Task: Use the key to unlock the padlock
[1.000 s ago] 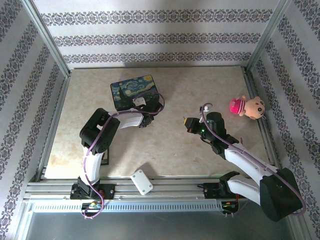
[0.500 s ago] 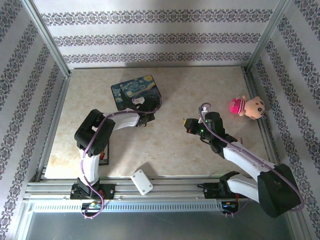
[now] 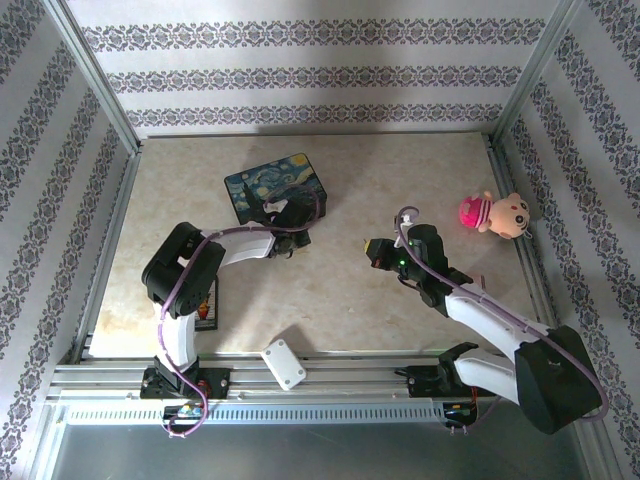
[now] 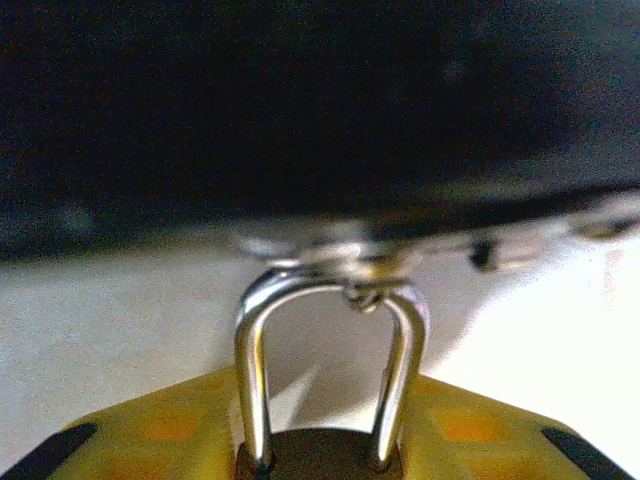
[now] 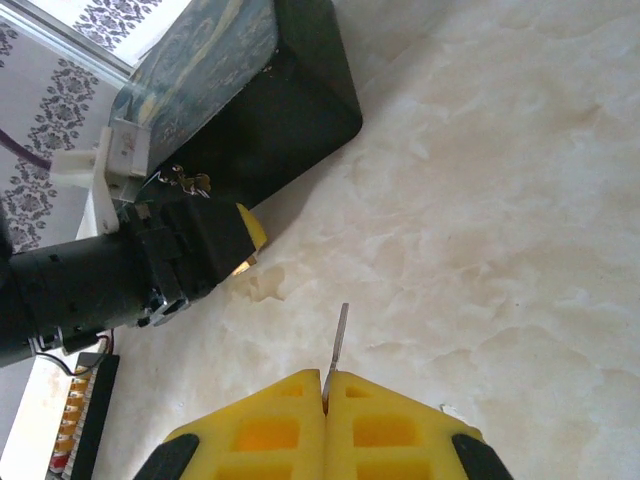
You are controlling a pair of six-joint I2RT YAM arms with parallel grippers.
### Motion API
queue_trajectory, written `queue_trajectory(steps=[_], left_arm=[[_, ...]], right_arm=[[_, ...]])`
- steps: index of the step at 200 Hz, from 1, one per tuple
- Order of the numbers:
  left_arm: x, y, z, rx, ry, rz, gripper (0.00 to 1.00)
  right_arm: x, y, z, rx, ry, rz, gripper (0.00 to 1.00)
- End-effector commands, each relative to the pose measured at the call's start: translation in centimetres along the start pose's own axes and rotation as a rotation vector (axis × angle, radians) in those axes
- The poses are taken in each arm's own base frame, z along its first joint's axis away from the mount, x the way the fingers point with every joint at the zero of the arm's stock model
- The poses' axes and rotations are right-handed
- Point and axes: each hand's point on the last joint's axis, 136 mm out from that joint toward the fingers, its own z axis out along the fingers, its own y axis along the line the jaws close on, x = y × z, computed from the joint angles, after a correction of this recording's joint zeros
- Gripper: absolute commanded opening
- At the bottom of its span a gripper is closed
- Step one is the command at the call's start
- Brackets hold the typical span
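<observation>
My right fingers (image 5: 270, 430): clamped on key (image 5: 340, 335). My left fingers (image 4: 150, 440): flanking padlock (image 4: 320, 458) at box (image 3: 275, 183); grip, cannot tell.

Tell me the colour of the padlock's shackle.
Shiny silver; the shackle shows best in the left wrist view.

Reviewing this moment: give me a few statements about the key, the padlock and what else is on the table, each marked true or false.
1. The right pincer is shut on the key. True.
2. The key is already inside the padlock. False: its tip sticks out over bare table, apart from the padlock.
3. The padlock hangs by its shackle from the latch of the starry-night box. True.
4. The plush doll lies beside the left arm. False: it lies near the table's right edge.
</observation>
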Motion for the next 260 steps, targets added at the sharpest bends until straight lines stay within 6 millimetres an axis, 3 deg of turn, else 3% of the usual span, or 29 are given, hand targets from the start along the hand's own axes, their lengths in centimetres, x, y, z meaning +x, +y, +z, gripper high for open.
queue_trajectory(steps=[1, 132, 179, 241, 260], left_arm=[[1.4, 2.0, 0.9, -0.095, 0.030, 0.023, 0.41], [-0.7, 2.9, 1.2, -0.266, -0.039, 0.082, 0.46], [-1.2, 3.4, 1.0, -0.314, -0.056, 0.090, 0.41], [0.1, 2.9, 0.8, -0.291, -0.020, 0.078, 0.34], [0.5, 2.4, 0.7, -0.263, -0.009, 0.075, 0.25]], right_arm=[[-0.3, 0.7, -0.2, -0.019, -0.016, -0.016, 0.00], [-0.7, 1.2, 0.6, -0.034, -0.006, -0.036, 0.00], [-0.6, 1.4, 1.4, -0.048, 0.020, -0.053, 0.00], [-0.9, 1.8, 2.0, -0.075, 0.042, -0.059, 0.00], [-0.7, 1.7, 2.1, -0.075, 0.046, -0.053, 0.00]])
